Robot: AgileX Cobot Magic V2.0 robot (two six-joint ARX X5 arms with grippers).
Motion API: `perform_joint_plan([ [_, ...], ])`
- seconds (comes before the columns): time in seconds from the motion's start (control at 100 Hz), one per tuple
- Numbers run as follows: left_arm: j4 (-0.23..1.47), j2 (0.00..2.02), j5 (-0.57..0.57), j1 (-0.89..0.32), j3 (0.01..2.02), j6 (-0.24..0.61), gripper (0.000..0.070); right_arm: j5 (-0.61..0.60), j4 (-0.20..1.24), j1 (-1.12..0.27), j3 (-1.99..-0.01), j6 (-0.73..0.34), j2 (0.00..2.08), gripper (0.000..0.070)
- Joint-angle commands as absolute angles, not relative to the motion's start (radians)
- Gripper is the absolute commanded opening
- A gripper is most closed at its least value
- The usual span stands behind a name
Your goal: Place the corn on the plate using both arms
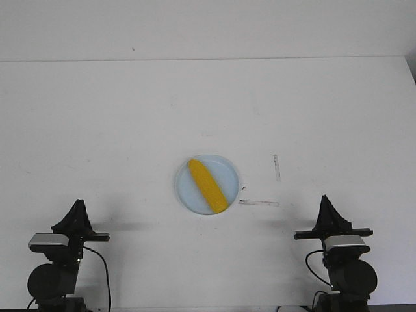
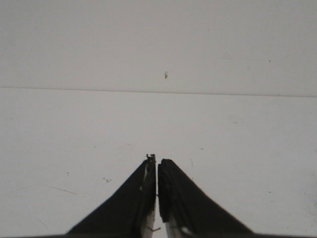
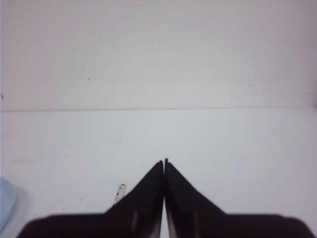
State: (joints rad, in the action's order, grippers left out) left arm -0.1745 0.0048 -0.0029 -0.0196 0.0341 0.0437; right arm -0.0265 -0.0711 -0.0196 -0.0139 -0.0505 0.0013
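1. Corn [image 1: 208, 185] is lying diagonally on the plate [image 1: 185, 195], so the placing looks finished
2. Left gripper [image 2: 157, 159] and right gripper [image 3: 164, 161] are sitting with fingers pressed together, holding nothing, well apart from the plate
3. Next move is probably calling for nothing more than idling

The right wrist view caught only a blurred pale-blue sliver of the plate [image 3: 5, 202] at its lower-left edge, and both arm bases were cropped by the front view's bottom edge.
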Motion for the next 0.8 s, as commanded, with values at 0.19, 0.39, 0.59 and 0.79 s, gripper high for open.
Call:
perform_joint_plan([
  [0.19,-0.208,0.003,0.0,-0.019,0.013,0.043,0.0002,-0.026,-0.081,-0.02,-0.012,-0.063,0.001,0.0004],
  [0.39,-0.177,0.003,0.0,-0.02,0.013,0.043,0.0001,-0.026,-0.081,-0.02,-0.012,-0.063,0.001,0.0004],
  [0.59,-0.178,0.003,-0.001,-0.02,0.013,0.043,0.0002,-0.026,-0.081,-0.02,-0.012,-0.063,0.001,0.0004],
  [0.79,-0.178,0.003,-0.001,-0.02,0.013,0.043,0.0001,-0.026,-0.081,-0.02,-0.012,-0.063,0.001,0.0004],
])
